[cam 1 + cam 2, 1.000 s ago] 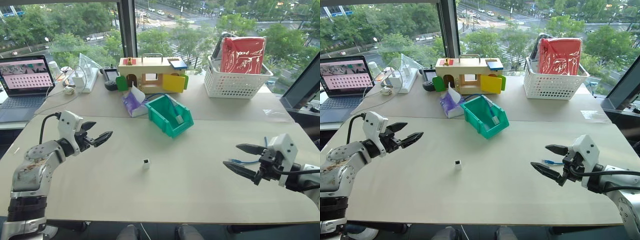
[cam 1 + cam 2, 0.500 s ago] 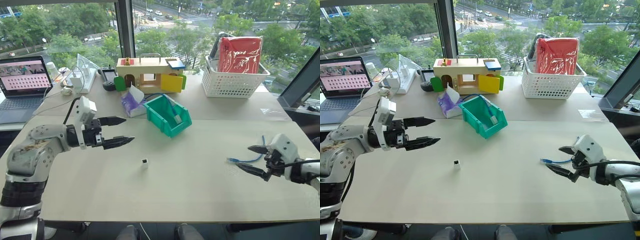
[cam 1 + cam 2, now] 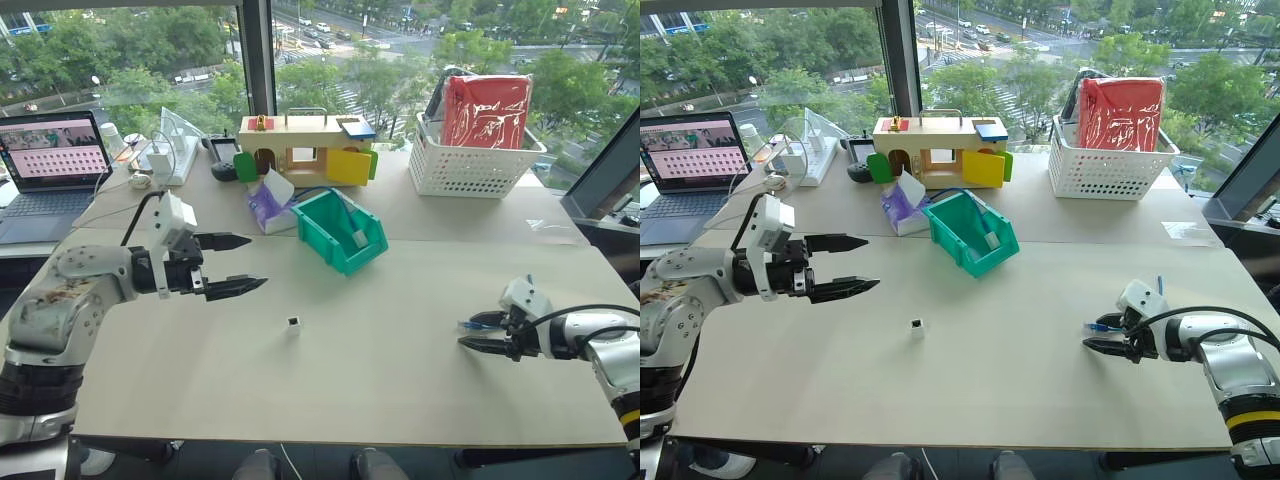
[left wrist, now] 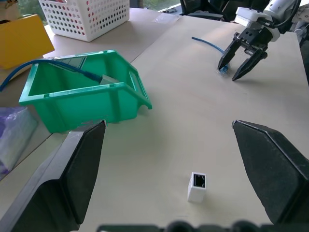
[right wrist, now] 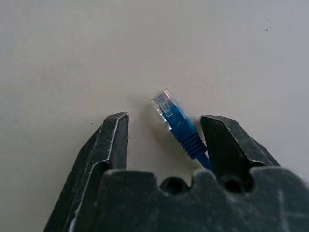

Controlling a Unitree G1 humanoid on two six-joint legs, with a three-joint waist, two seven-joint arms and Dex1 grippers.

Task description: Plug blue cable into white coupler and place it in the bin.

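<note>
The right gripper (image 5: 164, 128) is low over the table (image 3: 400, 370) near its right edge, with its two black fingers (image 5: 113, 140) apart on either side of the plug end of the blue cable (image 5: 176, 121). The clear plug and its blue boot lie flat on the table between the fingers, closer to one finger than to the other, and neither finger is pressing on the plug. From the head views the rest of the cable trails back along the table behind the gripper toward the right edge. The left gripper (image 3: 232, 265) hangs in the air over the left part of the table, pointing toward the middle, its fingers (image 4: 270, 164) spread wide with nothing between them. The white coupler (image 3: 292, 324) stands upright by itself in the middle of the table, its dark socket opening facing up, well apart from both grippers and from the cable. The bin (image 3: 325, 240) sits farther back, past the coupler, at an angle to the table's edge; another blue cord and a small pale item lie inside it. Just beside the bin is a purple-and-white packet (image 3: 265, 205), and behind that a wooden toy box (image 3: 300, 145) with coloured doors. A white lattice basket (image 3: 470, 165) holding a red bag stands at the back right, and an open laptop (image 3: 50, 160) sits at the far left.
</note>
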